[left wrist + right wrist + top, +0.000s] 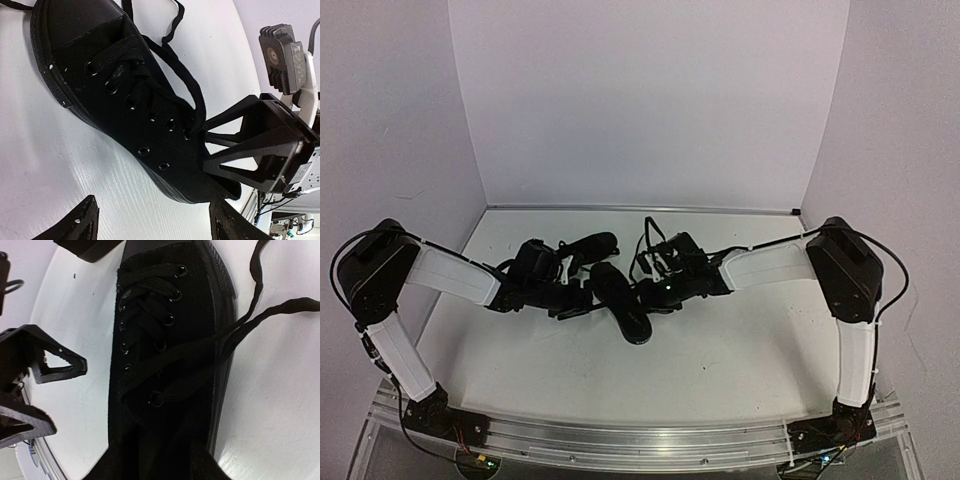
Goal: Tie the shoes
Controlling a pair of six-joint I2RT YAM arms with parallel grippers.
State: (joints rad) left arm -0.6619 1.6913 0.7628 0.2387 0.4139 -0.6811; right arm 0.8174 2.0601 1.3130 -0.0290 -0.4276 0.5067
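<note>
Top external — shoe (pixel 621 302) between left end effector (pixel 578 293) and right end effector (pixel 648 284).

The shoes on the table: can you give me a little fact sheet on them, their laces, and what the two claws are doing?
shoes: two, black, close together mid-table
near shoe: between the two grippers
far shoe: behind it
laces: untied, trailing loose
left gripper: open beside the near shoe, holding nothing
right gripper: holding the near shoe by its ankle end
table: white
</note>
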